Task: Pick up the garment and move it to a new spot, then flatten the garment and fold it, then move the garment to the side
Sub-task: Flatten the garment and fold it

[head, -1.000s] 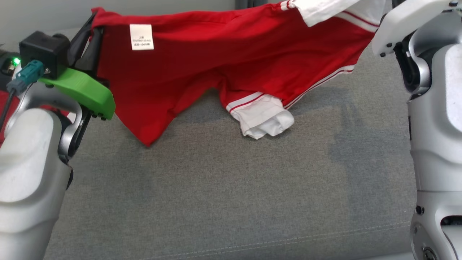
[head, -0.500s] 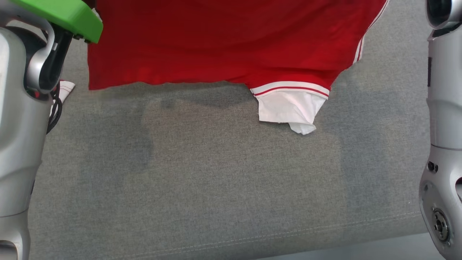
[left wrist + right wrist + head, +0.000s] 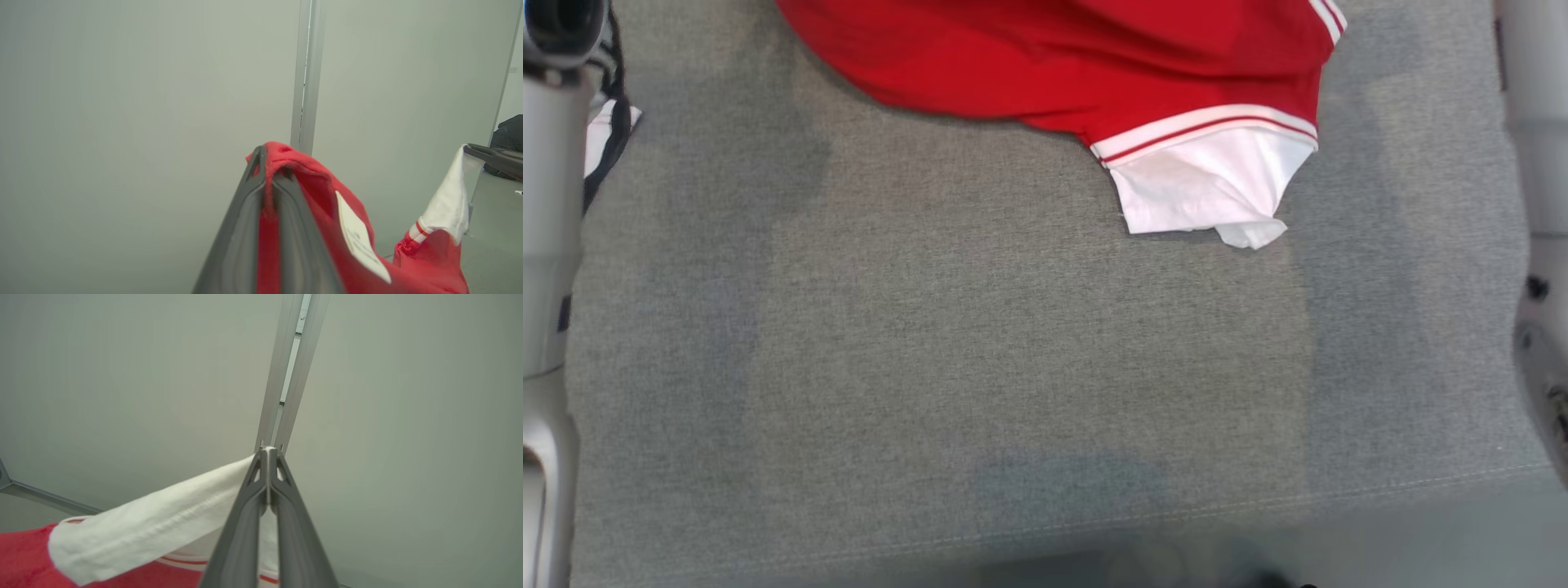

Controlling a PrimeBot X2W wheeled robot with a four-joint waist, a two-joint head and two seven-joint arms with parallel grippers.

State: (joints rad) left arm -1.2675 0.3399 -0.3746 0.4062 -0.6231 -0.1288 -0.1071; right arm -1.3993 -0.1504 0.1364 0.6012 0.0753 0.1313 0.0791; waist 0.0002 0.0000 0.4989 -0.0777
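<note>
Grey upholstery lies under the red garment, whose hem, straight half a second ago, now sags in a curve, both grippers having moved forward. Left wrist view has the left gripper clamped on red cloth beside a care tag too blurred to read; the right gripper pinches the white sleeve

Garment: red cloth, matt, fine soft knit. Sleeve end: white cloth, matt. Care label: white, smooth, printed. Surface: grey woven fabric, coarse matt weave, 1 stitched seam along near edge. Fingers: dark grey, matt, plastic-looking. Arm shell: pale, smooth, slight sheen.
</note>
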